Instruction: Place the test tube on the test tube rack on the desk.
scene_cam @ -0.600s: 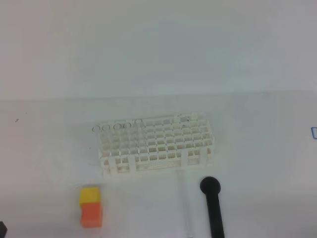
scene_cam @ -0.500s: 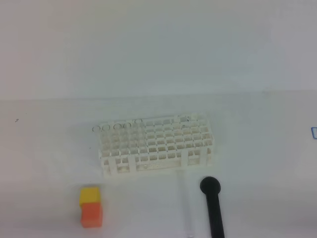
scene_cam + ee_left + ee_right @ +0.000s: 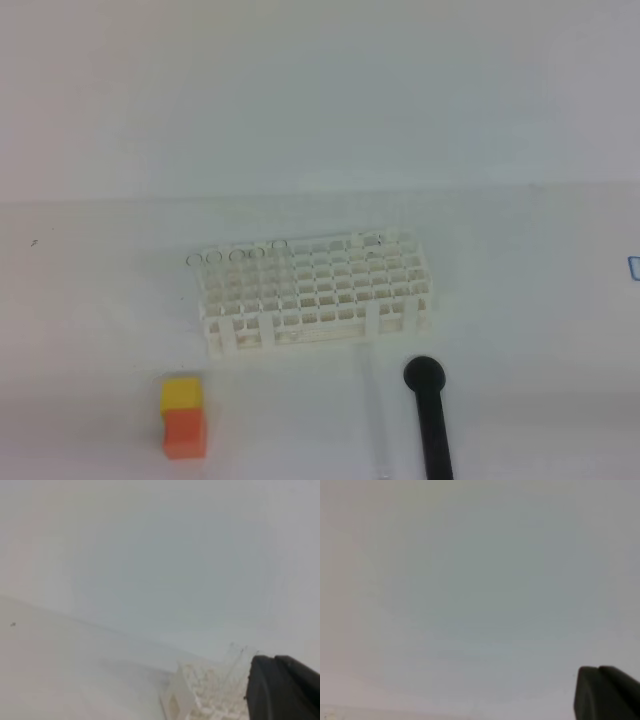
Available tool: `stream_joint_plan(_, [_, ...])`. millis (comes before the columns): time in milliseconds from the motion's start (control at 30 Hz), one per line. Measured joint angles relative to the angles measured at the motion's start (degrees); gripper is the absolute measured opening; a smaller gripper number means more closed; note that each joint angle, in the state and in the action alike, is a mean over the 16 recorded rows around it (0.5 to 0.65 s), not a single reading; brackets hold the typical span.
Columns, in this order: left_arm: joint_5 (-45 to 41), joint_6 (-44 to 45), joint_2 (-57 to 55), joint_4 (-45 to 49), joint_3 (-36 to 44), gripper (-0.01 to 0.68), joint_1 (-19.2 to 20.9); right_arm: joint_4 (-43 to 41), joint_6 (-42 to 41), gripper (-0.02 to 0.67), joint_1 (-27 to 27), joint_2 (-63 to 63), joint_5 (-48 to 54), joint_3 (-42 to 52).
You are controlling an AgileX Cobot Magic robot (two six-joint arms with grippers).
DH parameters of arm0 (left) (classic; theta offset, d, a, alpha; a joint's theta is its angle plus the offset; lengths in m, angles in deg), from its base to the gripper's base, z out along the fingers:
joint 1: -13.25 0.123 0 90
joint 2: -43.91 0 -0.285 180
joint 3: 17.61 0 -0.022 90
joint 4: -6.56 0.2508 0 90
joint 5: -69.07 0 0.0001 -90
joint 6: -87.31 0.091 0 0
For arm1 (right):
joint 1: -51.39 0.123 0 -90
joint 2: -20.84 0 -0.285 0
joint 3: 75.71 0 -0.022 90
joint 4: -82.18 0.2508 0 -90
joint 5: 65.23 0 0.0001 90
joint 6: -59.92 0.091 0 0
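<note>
The white test tube rack [image 3: 315, 290] stands in the middle of the desk [image 3: 100, 330] in the exterior high view. The test tube [image 3: 375, 410], clear and faint, lies flat on the desk just in front of the rack's right part, pointing toward the near edge. Neither gripper shows in the exterior view. In the left wrist view my left gripper [image 3: 275, 667] is a dark shape at the lower right, jaws together and holding nothing, with a corner of the rack [image 3: 200, 700] to its left. My right gripper [image 3: 599, 675] looks shut too, against blank white.
A black round-ended stick [image 3: 432, 420] lies just right of the tube, parallel to it. A yellow-orange block [image 3: 184, 417] sits at the front left. Several thin tube rims [image 3: 235, 256] stand along the rack's back left edge.
A small dark shape at the bottom left corner of the exterior view has slipped out of frame. Rack, tube, stick and block have not moved.
</note>
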Motion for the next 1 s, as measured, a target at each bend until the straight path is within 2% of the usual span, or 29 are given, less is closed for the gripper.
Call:
stream_joint_plan(267, [1.0,-1.4,-0.1,-1.1,-1.4,-0.001,0.0,-0.1,0.0,-0.001,0.0,0.0,-0.5,-0.2])
stream_joint_plan(533, [-4.8,-0.7,-2.4,-0.9,-7.7,-0.001,0.0,-1.8,0.0,-0.001,0.0,0.0,3.8,-3.3])
stream_joint_plan(800, [-16.4,7.1,-11.2,-1.8,-19.4,-0.001,0.0,-3.9,0.0,-0.001,0.0,0.4,14.6,-9.7])
stream_joint_plan(1000, [-20.5,14.6,-20.3,-4.3,-26.5,-0.001,0.0,-3.8,0.0,-0.001,0.0,3.0,24.4,-15.2])
